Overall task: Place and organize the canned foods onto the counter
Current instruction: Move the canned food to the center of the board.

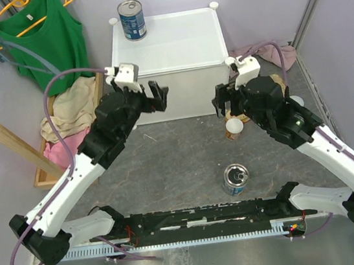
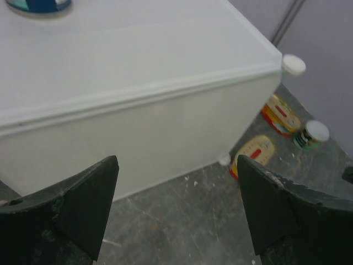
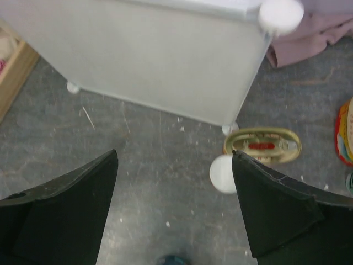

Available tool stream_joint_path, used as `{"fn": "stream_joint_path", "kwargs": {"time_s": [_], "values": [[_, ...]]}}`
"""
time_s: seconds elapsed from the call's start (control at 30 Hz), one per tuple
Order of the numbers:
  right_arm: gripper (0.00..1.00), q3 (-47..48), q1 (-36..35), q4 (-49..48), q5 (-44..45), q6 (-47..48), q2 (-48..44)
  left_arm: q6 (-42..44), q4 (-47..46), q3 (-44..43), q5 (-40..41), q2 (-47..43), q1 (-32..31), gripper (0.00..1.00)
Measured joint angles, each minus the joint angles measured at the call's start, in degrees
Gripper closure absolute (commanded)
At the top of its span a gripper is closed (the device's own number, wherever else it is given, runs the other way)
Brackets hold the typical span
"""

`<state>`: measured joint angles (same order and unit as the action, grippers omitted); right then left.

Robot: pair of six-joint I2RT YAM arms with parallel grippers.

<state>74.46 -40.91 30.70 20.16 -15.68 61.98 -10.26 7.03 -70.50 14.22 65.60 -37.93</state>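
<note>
One tall blue-labelled can (image 1: 131,19) stands on the back left corner of the white counter (image 1: 172,48). A second tall can (image 1: 236,180) stands on the grey floor near the arm bases. A small white-topped can (image 1: 234,127) (image 3: 222,173) sits by the counter's front right foot, next to a gold oval tin (image 3: 263,146) (image 2: 255,152). Another oval tin (image 2: 281,113) and another small can (image 2: 311,134) lie further right. My left gripper (image 1: 154,97) (image 2: 176,204) hangs open and empty before the counter's front face. My right gripper (image 1: 223,102) (image 3: 174,204) is open and empty above the floor, just left of the small can.
A wooden tray of clothes (image 1: 64,115) sits left of the counter under a green top on a hanger (image 1: 46,32). Pink cloth (image 3: 309,38) lies right of the counter. Round knobs (image 2: 293,64) stick up at the counter's corners. Purple walls close in behind.
</note>
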Motion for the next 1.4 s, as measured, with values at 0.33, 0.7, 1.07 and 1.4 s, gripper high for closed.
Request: {"fn": "stream_joint_path", "kwargs": {"time_s": [0.33, 0.7, 1.07, 1.4], "values": [[0.0, -10.69, -2.99, 14.56, -3.43, -6.71, -4.98, -5.84, 7.69, 13.42, -0.17, -8.52, -10.54, 0.09], [0.0, -19.45, -6.43, 20.92, -6.16, -13.49, -10.16, -9.53, 8.83, 18.93, 0.76, -11.1, -15.28, 0.12], [0.01, -24.44, -9.33, 21.18, -8.37, -18.45, -11.13, -9.86, 7.28, 21.66, 1.77, -11.1, -16.2, 0.02], [0.01, -24.57, -11.52, 23.76, -9.97, -19.52, -12.26, -9.81, 5.97, 23.04, 3.32, -10.51, -16.2, 0.02]]}}
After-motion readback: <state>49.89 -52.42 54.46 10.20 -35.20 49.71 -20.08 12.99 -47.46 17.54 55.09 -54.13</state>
